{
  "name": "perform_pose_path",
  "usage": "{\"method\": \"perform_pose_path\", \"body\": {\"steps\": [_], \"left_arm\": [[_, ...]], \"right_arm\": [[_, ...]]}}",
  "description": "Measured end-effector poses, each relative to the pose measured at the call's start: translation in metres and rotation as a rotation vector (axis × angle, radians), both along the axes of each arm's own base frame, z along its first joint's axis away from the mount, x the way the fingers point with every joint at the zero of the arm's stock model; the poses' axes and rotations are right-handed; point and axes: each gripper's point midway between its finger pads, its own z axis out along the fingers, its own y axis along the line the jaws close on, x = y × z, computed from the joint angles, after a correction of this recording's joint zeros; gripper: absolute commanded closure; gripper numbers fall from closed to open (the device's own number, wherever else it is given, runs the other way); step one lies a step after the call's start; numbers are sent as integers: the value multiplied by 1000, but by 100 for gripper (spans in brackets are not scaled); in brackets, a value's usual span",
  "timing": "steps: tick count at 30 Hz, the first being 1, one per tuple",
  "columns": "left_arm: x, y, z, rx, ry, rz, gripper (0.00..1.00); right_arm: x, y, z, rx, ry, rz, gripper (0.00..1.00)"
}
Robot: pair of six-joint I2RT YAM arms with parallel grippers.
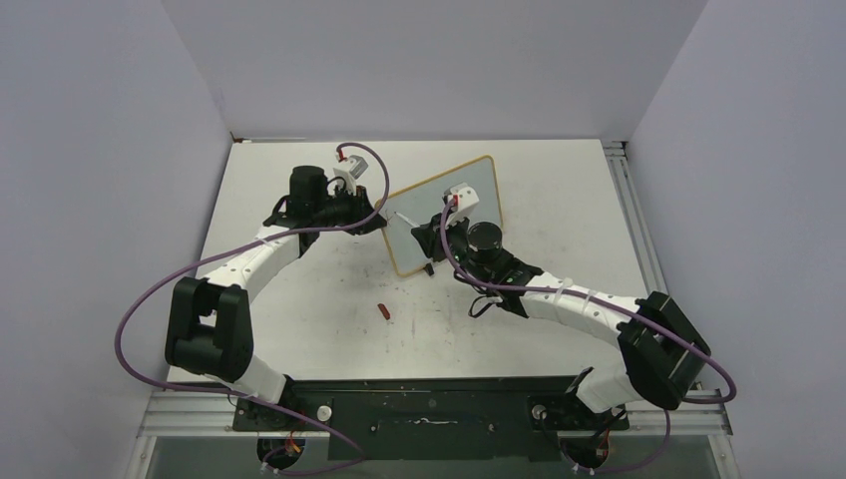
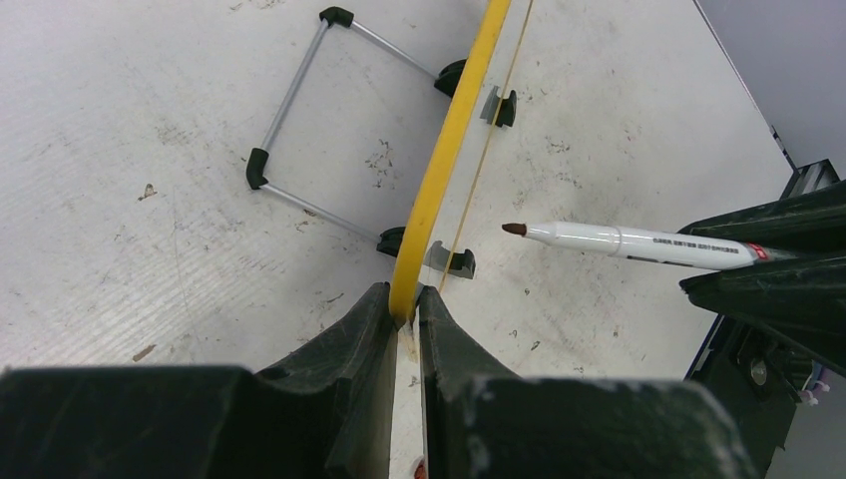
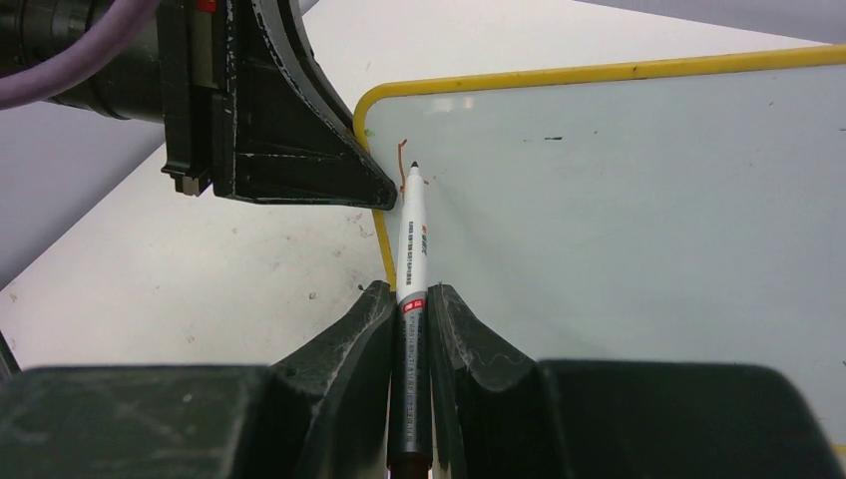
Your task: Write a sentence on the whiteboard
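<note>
Between grey walls [image 1: 100, 150], a scuffed tabletop [image 1: 329, 334] (white) holds the whiteboard [image 1: 429, 200].

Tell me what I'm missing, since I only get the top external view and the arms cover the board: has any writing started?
Observer: Barely. The right wrist view shows a few short red strokes near the upper left corner of the whiteboard, right beside the tip of the marker that the right gripper holds.
Operator: What is the left arm doing at the board's edge?
Observer: The left gripper is shut on the yellow frame, seen edge-on in the left wrist view.
</note>
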Motion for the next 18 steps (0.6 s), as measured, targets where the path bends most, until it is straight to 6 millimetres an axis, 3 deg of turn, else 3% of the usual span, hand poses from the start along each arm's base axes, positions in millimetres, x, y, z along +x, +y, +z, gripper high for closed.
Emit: {"method": "perform_pose_path", "body": {"steps": [12,18], "left_arm": [[0,-1,0,0,0,-1,100],[0,-1,0,1,0,-2,100]], "right_arm": [[4,3,8,-3,-27,5,95],[9,8,1,-18,-19,6,95]]}}
